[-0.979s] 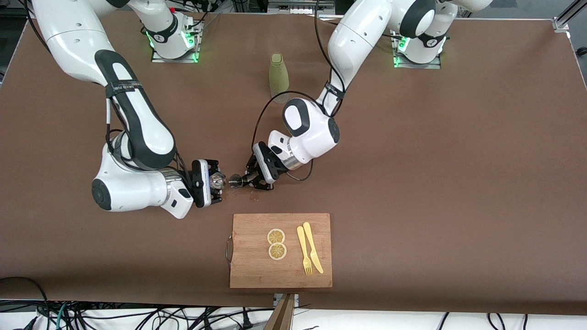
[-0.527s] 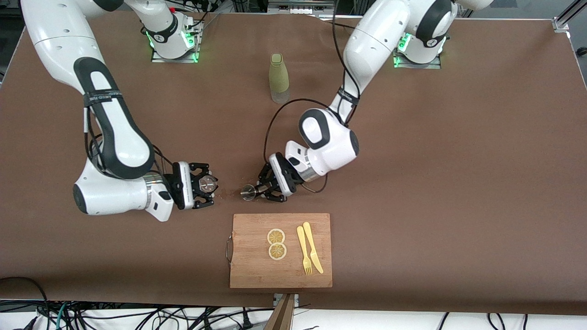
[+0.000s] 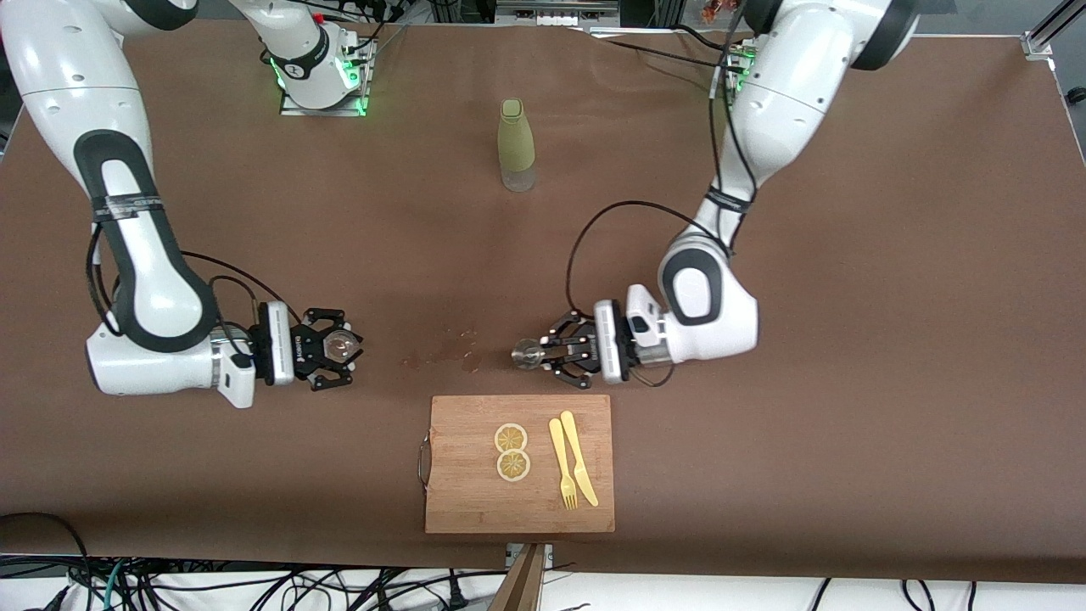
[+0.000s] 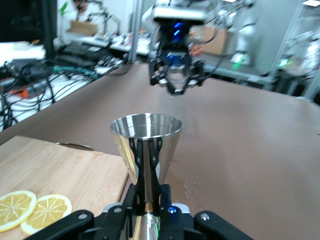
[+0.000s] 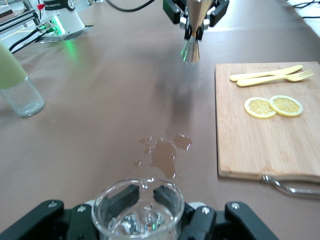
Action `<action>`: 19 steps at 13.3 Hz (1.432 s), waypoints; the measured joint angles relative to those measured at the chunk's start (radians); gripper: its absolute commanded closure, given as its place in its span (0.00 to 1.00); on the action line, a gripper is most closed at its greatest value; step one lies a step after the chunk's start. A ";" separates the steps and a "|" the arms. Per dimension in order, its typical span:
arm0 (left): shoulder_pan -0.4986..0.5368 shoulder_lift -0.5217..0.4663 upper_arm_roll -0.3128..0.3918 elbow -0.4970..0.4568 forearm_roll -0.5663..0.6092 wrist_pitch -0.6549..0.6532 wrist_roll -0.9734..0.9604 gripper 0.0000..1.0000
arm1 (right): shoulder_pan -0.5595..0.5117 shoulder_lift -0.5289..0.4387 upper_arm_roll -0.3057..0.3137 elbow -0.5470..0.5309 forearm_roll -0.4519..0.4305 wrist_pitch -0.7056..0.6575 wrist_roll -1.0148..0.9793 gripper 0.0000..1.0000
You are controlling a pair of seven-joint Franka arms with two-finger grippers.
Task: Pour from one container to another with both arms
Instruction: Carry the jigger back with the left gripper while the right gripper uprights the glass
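Front view. Left gripper (image 3: 553, 355), closed on the steel jigger (image 3: 528, 355), holds it upright, over bare table just above the cutting board's (image 3: 462, 501) upper edge. Right gripper (image 3: 339, 348), toward the right arm's end of the table, is clamped on the small clear glass cup (image 3: 341, 344). The two vessels are well apart. Between them lies a wet patch of spilled liquid (image 3: 462, 356). Olive-green bottle (image 3: 515, 144) stands upright, nearer the bases. On the board: two lemon slices (image 3: 512, 451), yellow plastic fork (image 3: 561, 465) and knife (image 3: 579, 459).

Left wrist view. Jigger (image 4: 146, 150) gripped at its waist, open cone pointing up, the distant right gripper (image 4: 176, 79) and its cup beyond; contents cannot be told.

Right wrist view. Cup (image 5: 139, 210) held by its sides, droplets inside; spill (image 5: 162, 155) on the table ahead.

Status, as judged: pour appears done, partly missed; setting both vessels down remains.
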 measured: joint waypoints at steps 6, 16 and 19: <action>0.288 -0.030 0.010 -0.117 0.354 -0.473 0.286 1.00 | -0.016 -0.002 -0.189 -0.151 0.231 -0.100 -0.312 0.77; 0.454 0.028 0.197 -0.159 0.677 -0.767 0.688 1.00 | -0.018 -0.004 -0.344 -0.341 0.381 -0.197 -0.533 0.72; 0.454 0.050 0.230 -0.154 0.690 -0.779 0.695 1.00 | -0.018 -0.004 -0.360 -0.361 0.389 -0.197 -0.542 0.71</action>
